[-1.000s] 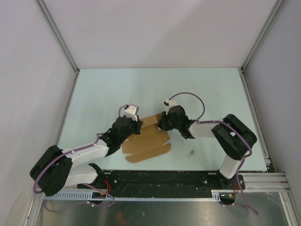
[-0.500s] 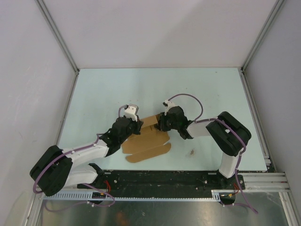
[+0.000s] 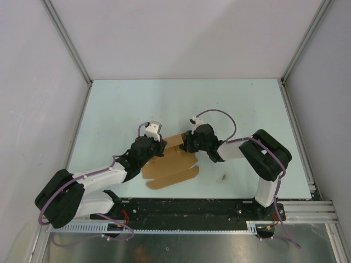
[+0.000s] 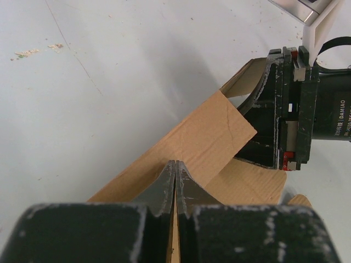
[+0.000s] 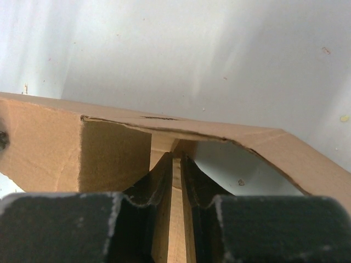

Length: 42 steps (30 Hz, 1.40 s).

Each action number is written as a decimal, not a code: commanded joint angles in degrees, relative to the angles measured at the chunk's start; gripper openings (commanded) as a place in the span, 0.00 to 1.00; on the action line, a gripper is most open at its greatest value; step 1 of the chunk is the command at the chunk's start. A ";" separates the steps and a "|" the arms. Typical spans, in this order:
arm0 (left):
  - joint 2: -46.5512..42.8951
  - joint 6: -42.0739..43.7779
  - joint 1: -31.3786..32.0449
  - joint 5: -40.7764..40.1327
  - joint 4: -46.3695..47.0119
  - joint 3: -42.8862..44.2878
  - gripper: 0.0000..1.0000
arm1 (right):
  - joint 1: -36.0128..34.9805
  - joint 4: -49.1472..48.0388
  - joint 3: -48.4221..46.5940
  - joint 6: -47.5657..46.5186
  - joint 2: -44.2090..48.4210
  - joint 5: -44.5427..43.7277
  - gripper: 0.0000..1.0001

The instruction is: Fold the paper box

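Observation:
The paper box (image 3: 173,164) is a brown die-cut cardboard sheet lying mid-table, with its far side panels raised between the two arms. My left gripper (image 3: 159,147) is shut on the edge of a raised panel (image 4: 197,142), and a thin strip of cardboard shows between its fingertips (image 4: 174,170). My right gripper (image 3: 186,143) is shut on another cardboard wall (image 5: 176,181) from the right. A folded flap (image 5: 230,137) arches over its fingers. The two grippers face each other closely, and the right gripper (image 4: 285,109) shows in the left wrist view.
The pale green table (image 3: 247,109) is bounded by white walls and metal frame posts (image 3: 66,41). A small dark speck (image 3: 224,177) lies right of the sheet. The black base rail (image 3: 192,211) runs along the near edge.
The right arm's elbow has shifted slightly left and the right gripper moved a little left against the cardboard. The left arm and the sheet look unchanged.

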<state>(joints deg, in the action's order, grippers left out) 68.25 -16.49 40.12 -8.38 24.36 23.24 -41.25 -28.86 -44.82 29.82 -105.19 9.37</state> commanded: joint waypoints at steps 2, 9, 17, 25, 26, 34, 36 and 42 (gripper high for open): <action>-0.13 -0.56 0.31 0.38 -1.51 -1.10 0.04 | -0.93 4.34 -0.88 -1.26 -3.09 -1.28 0.16; -0.66 -0.56 0.31 0.30 -1.51 -1.36 0.04 | -1.46 8.03 -2.11 -2.84 -3.71 -2.42 0.17; -0.92 -0.56 0.40 0.03 -1.60 -1.45 0.04 | -1.81 10.05 -2.82 -3.28 -3.27 -2.60 0.17; -1.45 -0.38 0.40 -0.58 -1.86 -1.53 0.04 | 0.29 10.05 -2.82 -3.10 4.19 -0.93 0.24; -1.63 -0.38 0.40 -0.67 -1.86 -1.45 0.04 | 0.65 10.40 -2.82 -3.37 5.85 -1.36 0.25; -1.54 -0.30 0.31 -0.76 -2.12 -1.10 0.04 | 3.02 17.43 -2.82 -6.35 12.37 -5.84 0.29; -1.54 -0.30 0.40 -0.85 -2.21 -1.10 0.05 | 3.55 19.36 -2.82 -7.41 14.47 -6.55 0.29; -1.36 -0.30 0.40 -0.85 -2.21 -1.10 0.05 | 5.31 21.83 -2.91 -10.39 19.66 -7.87 0.34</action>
<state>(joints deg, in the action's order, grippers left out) 67.44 -16.49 40.18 -8.82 24.12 22.81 -36.93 -9.30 -47.59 22.92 -90.21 3.51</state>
